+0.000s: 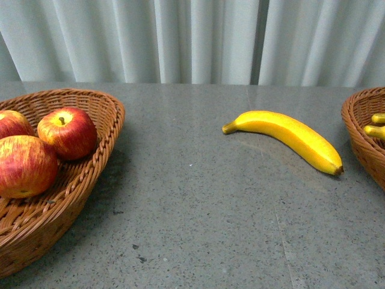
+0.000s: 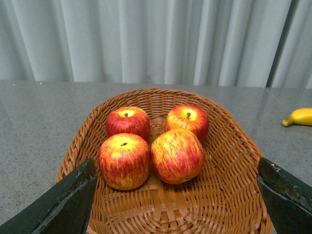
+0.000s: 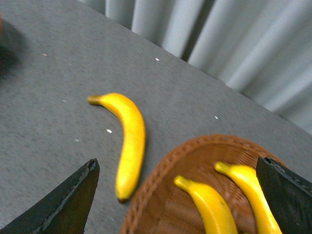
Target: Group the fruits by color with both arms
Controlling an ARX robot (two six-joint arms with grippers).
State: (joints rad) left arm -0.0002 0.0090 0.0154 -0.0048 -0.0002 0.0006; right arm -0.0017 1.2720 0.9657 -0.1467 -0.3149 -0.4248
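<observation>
Tabletop (image 1: 198,229) has one stray banana (image 1: 289,137); left gripper (image 2: 175,168) & right gripper (image 3: 176,165) spread empty, our skewed pinch cd roll it

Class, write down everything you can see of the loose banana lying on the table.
The loose banana is long, curved, smooth and glossy yellow, with a slightly darker stem end and a dark brown tip. It lies flat on the grey speckled table, stem toward the middle, tip close to the right wicker basket but seemingly not touching it. It looks whole and unpeeled, and nothing grips it.
</observation>
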